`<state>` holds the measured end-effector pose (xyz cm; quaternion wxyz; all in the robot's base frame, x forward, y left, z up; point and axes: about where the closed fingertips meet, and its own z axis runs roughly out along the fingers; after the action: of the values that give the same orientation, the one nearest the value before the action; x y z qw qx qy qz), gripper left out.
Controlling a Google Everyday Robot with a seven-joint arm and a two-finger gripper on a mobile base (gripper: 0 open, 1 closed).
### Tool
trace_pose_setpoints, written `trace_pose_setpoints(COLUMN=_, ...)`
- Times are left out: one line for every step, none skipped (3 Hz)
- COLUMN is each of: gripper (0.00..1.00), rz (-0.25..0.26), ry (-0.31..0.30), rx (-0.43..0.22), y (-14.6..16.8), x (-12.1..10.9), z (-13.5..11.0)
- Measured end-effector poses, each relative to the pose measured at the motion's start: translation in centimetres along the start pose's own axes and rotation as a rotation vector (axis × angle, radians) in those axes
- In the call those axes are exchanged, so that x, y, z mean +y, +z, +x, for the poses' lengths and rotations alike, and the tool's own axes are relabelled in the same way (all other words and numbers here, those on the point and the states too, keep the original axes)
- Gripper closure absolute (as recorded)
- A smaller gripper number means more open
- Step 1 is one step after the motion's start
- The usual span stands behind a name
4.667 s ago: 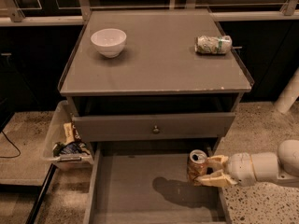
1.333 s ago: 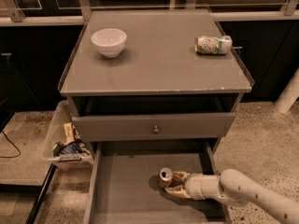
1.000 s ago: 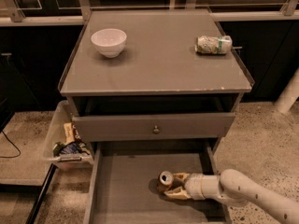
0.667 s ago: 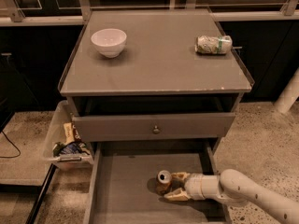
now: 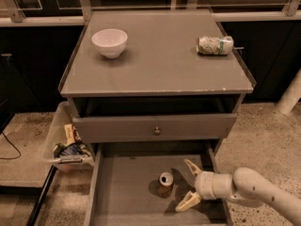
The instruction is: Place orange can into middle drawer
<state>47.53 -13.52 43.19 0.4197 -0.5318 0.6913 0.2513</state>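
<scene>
The orange can (image 5: 165,184) stands upright on the floor of the open middle drawer (image 5: 123,197), right of the drawer's centre. Its silver top faces up. My gripper (image 5: 188,184) is inside the drawer just right of the can, with its pale fingers (image 5: 188,202) spread wide apart. The fingers are clear of the can and nothing is between them. My white arm (image 5: 256,190) reaches in from the lower right.
The closed drawer front with a round knob (image 5: 157,131) sits above the open drawer. On the cabinet top are a white bowl (image 5: 109,42) and a white-and-green dented can (image 5: 215,45) lying on its side. A bin of snack packets (image 5: 67,145) stands left of the cabinet.
The gripper held the can and lowered it into the drawer. Now its fingers have opened and drawn back to the right, leaving the can standing on the drawer floor.
</scene>
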Motion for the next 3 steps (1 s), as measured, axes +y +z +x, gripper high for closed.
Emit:
trace_pose_setpoints(gripper=0.0, rz=0.005, ry=-0.027, rx=-0.005, y=-3.7, x=-0.7, z=-1.5)
trace_pose_setpoints(gripper=0.0, rz=0.028, ry=-0.072, rx=0.049, y=-7.8, x=-1.2, z=-2.6)
trace_pose_setpoints(gripper=0.0, rz=0.078, ry=-0.134, rx=0.129, y=-11.8, x=-1.2, z=-4.1)
